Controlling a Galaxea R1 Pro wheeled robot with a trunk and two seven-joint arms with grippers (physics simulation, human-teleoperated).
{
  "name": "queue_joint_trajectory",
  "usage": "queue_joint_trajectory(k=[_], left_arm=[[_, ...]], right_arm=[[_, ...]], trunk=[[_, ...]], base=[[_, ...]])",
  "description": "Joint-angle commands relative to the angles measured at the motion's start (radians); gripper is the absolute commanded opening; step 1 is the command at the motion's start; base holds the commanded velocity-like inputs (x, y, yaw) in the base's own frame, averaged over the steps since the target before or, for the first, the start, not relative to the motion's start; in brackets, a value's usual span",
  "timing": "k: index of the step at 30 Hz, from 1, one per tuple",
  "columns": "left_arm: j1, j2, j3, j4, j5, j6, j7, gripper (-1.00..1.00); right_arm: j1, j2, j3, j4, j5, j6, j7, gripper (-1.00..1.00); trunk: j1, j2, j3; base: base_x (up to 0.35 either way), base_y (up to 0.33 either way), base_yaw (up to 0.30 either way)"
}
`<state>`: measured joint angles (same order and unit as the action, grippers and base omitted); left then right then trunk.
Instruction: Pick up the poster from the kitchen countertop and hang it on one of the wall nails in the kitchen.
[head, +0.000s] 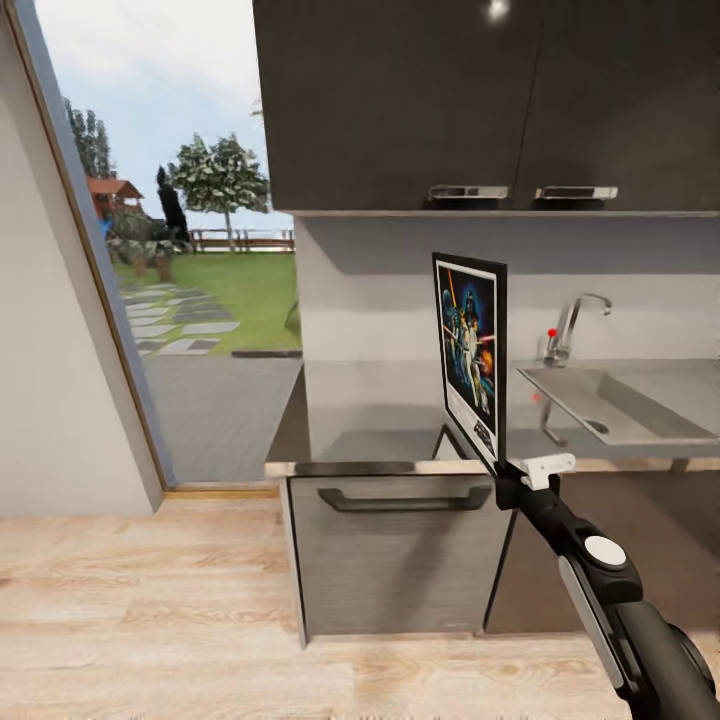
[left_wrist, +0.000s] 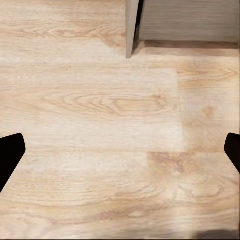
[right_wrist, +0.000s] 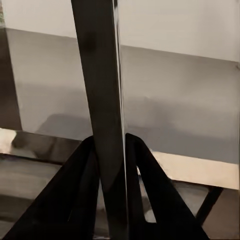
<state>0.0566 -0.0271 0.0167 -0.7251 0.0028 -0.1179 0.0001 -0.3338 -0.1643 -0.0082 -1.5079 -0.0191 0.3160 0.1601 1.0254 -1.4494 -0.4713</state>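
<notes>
Pale wood floor (left_wrist: 100, 115) lies under the left claw (left_wrist: 120, 150), spread wide and empty. Rightward, the poster (head: 470, 355) stands upright above the steel desk (head: 400, 415), its lower edge pinched by the right claw (head: 505, 478). Carry it level, slowly, grip firm, while seeking a nail.

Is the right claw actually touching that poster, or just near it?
Touching. In the right wrist view, the right claw has both fingers pressed against the poster edge, no gap either side. The head view shows it held upright.
</notes>
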Motion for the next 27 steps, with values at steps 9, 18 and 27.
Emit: queue_joint_trajectory(k=[9,18,27], left_arm=[[0.0,-0.001,0.002,0.0,-0.001,-0.002,0.0,1.0],[0.0,0.0,0.003,0.0,0.0,-0.002,0.0,1.0],[0.0,-0.001,0.003,0.0,-0.001,-0.002,0.0,1.0]], right_arm=[[-0.001,0.0,-0.001,-0.002,-0.004,0.006,0.005,-1.0],[-0.001,0.0,-0.001,-0.002,-0.004,0.006,0.006,-1.0],[-0.001,0.0,-0.001,-0.002,-0.004,0.006,0.005,-1.0]], trunk=[[0.0,-0.001,-0.001],[0.0,-0.001,-0.001],[0.0,-0.001,0.002]], base=[[-0.083,0.02,0.163],[-0.006,0.163,0.208],[-0.014,0.282,0.176]])
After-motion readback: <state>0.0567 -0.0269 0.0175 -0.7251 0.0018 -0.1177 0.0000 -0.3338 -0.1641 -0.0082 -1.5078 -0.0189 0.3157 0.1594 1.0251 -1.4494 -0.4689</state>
